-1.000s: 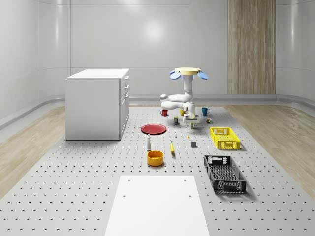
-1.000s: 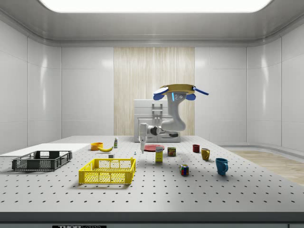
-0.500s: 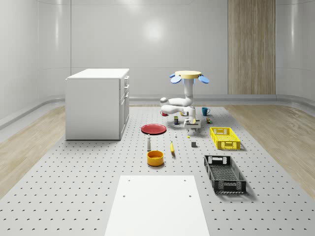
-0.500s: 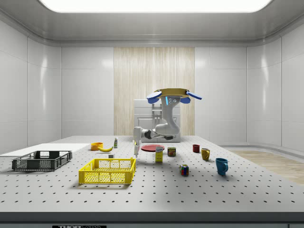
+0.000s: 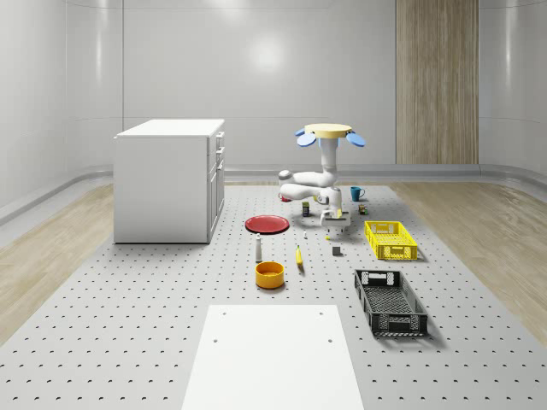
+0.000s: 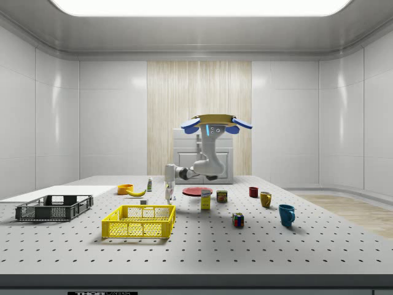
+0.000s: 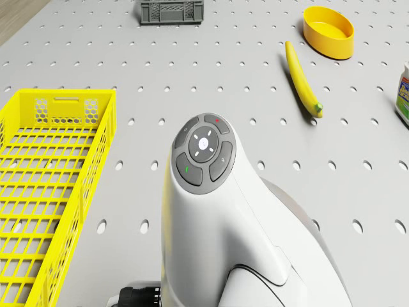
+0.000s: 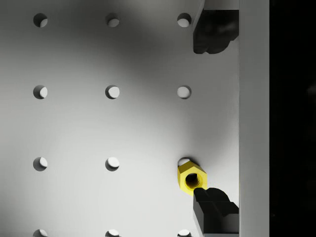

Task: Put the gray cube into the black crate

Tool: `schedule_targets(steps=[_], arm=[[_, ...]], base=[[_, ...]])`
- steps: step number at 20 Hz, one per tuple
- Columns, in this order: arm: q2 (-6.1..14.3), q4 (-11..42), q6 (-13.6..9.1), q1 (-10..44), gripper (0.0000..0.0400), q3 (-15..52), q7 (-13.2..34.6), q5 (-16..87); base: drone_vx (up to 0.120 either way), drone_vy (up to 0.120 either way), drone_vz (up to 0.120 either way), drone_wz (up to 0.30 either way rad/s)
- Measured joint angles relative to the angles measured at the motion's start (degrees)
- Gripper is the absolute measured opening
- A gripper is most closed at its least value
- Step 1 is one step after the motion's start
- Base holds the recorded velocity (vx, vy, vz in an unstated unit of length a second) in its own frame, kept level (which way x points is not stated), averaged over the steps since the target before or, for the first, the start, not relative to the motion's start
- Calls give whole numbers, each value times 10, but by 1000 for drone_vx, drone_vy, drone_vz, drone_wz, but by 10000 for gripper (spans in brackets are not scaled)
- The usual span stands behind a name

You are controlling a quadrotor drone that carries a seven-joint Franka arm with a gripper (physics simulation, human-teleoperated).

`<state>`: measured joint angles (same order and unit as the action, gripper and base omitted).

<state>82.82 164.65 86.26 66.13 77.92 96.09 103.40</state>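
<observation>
Right now the gripper (image 5: 337,224) hangs low over the pegboard table (image 5: 154,325), with the drone (image 5: 329,133) hovering above it, near the yellow crate (image 5: 391,240). The gray cube (image 5: 337,250) rests on the table just nearer the camera than the gripper in the whole-scene view — almost straight ahead, untouched. The wrist view shows both fingers (image 8: 215,215) spread wide with nothing between them, a small yellow nut (image 8: 191,179) beside one. The black crate (image 5: 390,301) lies nearer still, to the right.

yellow crate (image 7: 54,185), black crate (image 5: 390,301) (lattice walls)
</observation>
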Motion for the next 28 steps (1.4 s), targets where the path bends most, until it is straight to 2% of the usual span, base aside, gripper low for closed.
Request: schedule_targets(steps=[6, 16, 22, 25, 28], arm=[[7, 0, 7, 2, 400, 1, 1, -3], [18, -1, 17, 4, 400, 3, 3, -7], [24, -1, 22, 5, 400, 4, 4, -10], [26, -1, 25, 6, 400, 4, 5, -11], [29, -1, 27, 6, 400, 5, 5, -12]], base=[[120, 0, -67, 0], [120, -28, 0, 0], [80, 0, 0, 0], [0, -67, 0, 0], [120, 0, 0, 0]])
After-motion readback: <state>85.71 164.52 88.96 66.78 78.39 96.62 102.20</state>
